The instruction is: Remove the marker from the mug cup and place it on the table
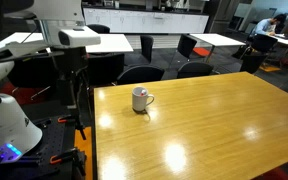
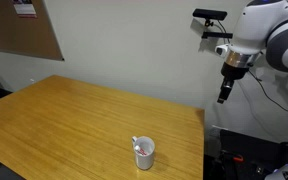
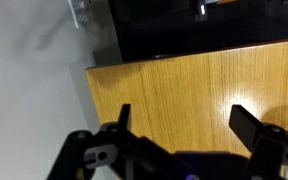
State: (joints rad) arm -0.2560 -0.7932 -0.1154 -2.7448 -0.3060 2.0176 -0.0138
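Black two-fingered Robotiq gripper (image 3: 180,114) fills the bottom of the wrist view, jaws spread wide with nothing between them and only the bare, glossy honey-coloured wooden table (image 3: 184,75) beneath. In an exterior view it hangs high near the table's edge, pointing down. Well apart from it, lower and further in over the tabletop, stands the small white cylindrical mug cup (image 2: 144,153). The thin red marker (image 2: 140,150) sits inside, its long axis apparently near upright, though it is too small to be sure. Reaching it likely means travelling across and down, jaws straddling the pen's top. Beyond stand white-topped tables (image 1: 109,42) and dark chairs (image 1: 134,73).
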